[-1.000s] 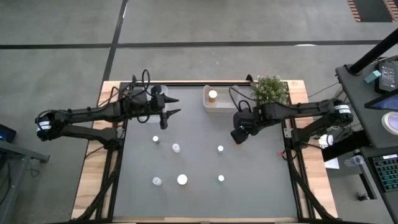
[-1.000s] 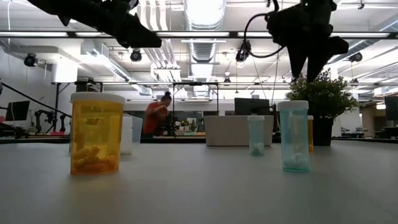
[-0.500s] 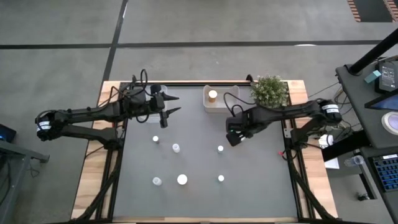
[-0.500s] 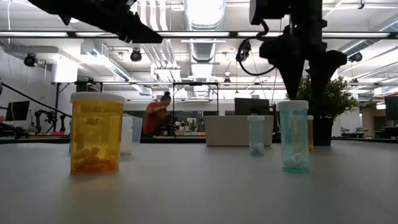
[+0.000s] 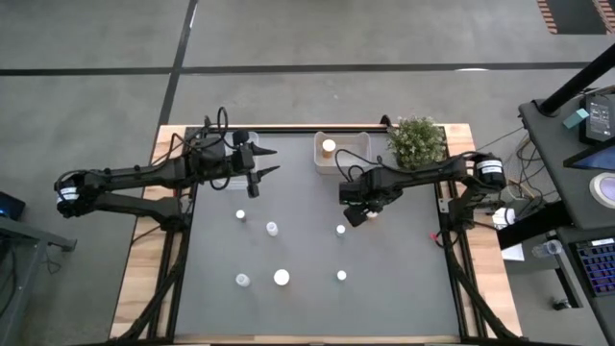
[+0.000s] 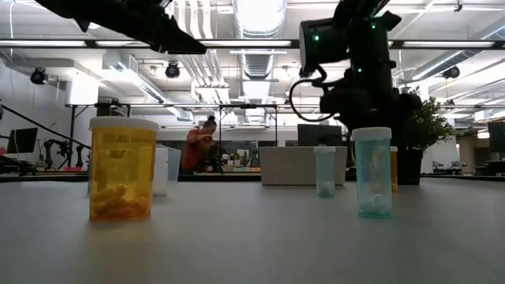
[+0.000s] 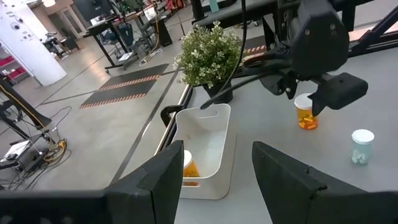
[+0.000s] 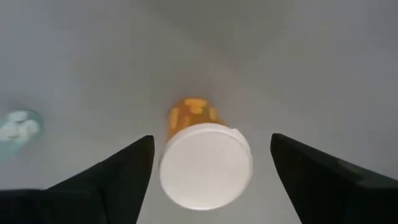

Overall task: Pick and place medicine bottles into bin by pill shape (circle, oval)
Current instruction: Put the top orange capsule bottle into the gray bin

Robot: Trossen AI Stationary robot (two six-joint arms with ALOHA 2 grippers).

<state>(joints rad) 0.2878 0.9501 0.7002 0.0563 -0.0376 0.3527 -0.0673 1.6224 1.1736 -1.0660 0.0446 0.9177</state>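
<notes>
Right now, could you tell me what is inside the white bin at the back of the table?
The white bin holds one orange bottle with a white cap, standing at one end. The left end effector's finger hides part of that bottle; its pills cannot be made out.

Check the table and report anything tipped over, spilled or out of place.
Nothing stands out. The bottles on the table stand upright with caps on, one orange bottle already sits in the white bin, and the right claw hangs open above another orange bottle. The left claw waits near the back.

Eight bottles [image 5: 282, 277]; two bins [image 5: 356, 165]; one plant [image 5: 417, 139]
</notes>
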